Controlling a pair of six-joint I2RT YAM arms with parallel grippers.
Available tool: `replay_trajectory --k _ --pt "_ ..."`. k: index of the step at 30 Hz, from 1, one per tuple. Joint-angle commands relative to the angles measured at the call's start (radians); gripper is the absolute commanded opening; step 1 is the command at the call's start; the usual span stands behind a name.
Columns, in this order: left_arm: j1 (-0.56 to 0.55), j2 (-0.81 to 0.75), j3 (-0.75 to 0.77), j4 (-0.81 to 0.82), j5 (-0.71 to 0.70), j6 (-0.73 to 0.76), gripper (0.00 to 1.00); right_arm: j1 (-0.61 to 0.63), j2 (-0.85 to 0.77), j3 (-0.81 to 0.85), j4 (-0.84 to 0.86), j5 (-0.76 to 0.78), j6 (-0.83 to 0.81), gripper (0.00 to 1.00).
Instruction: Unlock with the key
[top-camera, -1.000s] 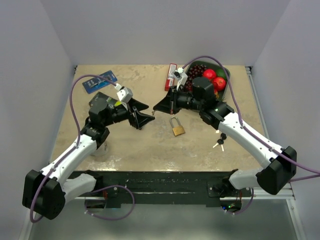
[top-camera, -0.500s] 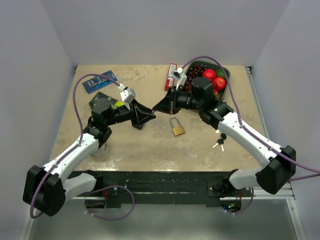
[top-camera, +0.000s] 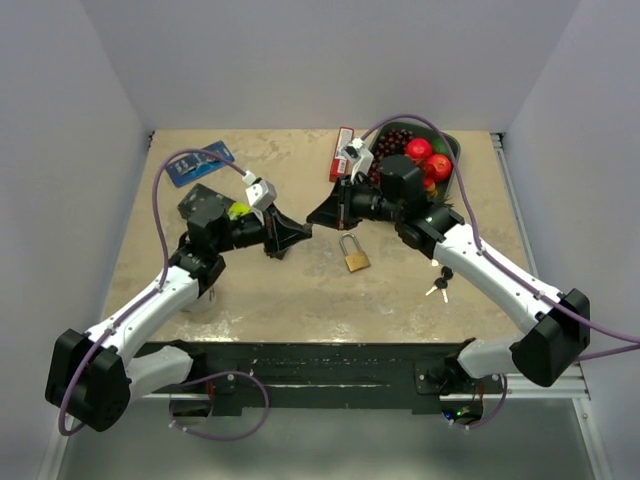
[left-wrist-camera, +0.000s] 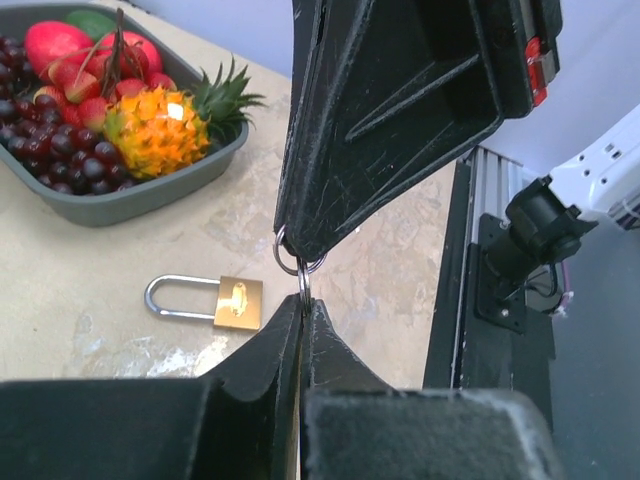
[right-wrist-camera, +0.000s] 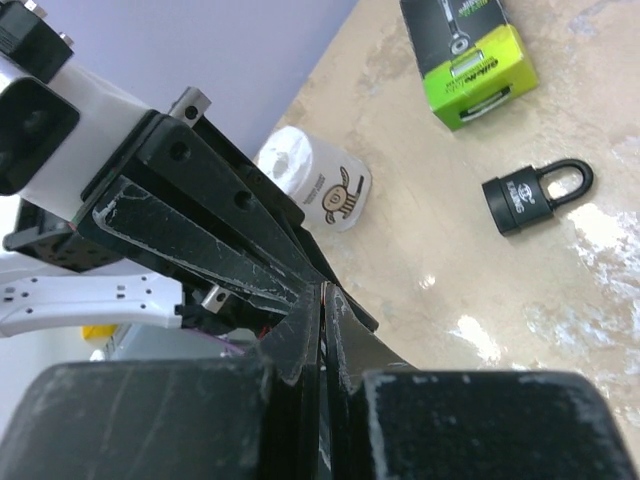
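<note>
My two grippers meet tip to tip above the table's middle. A small metal key ring (left-wrist-camera: 297, 263) hangs from the shut right gripper (top-camera: 313, 216) (right-wrist-camera: 325, 291). My left gripper (top-camera: 302, 232) (left-wrist-camera: 303, 304) is shut on a second loop of that ring, seen edge-on. The key on the ring is hidden inside the jaws. A brass padlock (top-camera: 353, 255) (left-wrist-camera: 205, 301) lies flat on the table just right of the tips, touched by neither gripper. A black padlock (right-wrist-camera: 535, 195) lies on the table in the right wrist view.
A grey tray of fruit (top-camera: 449, 143) (left-wrist-camera: 120, 200) stands at the back right. Two black-headed keys (top-camera: 440, 282) lie beside the right arm. Also on the table are a red box (top-camera: 343, 152), a blue card (top-camera: 200, 162), a green box (right-wrist-camera: 470, 55) and a white tape roll (right-wrist-camera: 315, 182).
My left gripper has moved right to the right gripper's tip and gone from open to shut on the key ring. The right arm has barely moved.
</note>
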Motion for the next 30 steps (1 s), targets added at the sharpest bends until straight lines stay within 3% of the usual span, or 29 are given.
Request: replay_trajectory --k 1,2,5,6,9,10,14,18,30 --pt "-0.002 -0.007 0.04 -0.119 -0.004 0.118 0.0 0.002 -0.021 0.023 -0.051 0.068 -0.074 0.0" --pt "-0.004 -0.012 0.04 -0.147 -0.001 0.143 0.0 0.002 -0.028 0.026 -0.077 0.069 -0.107 0.02" --pt "-0.012 -0.012 0.046 -0.194 0.036 0.187 0.0 0.002 -0.048 0.029 -0.126 0.063 -0.181 0.22" --pt "-0.012 -0.01 0.058 -0.21 0.058 0.198 0.0 0.002 -0.051 0.029 -0.142 0.063 -0.203 0.35" --pt "-0.015 0.014 0.086 -0.279 0.105 0.242 0.0 0.002 -0.068 0.04 -0.208 0.054 -0.295 0.57" --pt "-0.016 0.022 0.092 -0.294 0.117 0.25 0.0 0.002 -0.074 0.037 -0.22 0.043 -0.313 0.6" --pt "-0.033 0.057 0.114 -0.356 0.176 0.282 0.0 0.005 -0.096 -0.001 -0.24 -0.047 -0.387 0.64" --pt "-0.041 0.08 0.126 -0.395 0.219 0.29 0.0 0.014 -0.11 -0.06 -0.191 -0.125 -0.396 0.61" --pt "-0.049 0.121 0.134 -0.399 0.262 0.285 0.0 0.058 -0.041 -0.077 -0.157 -0.15 -0.43 0.57"
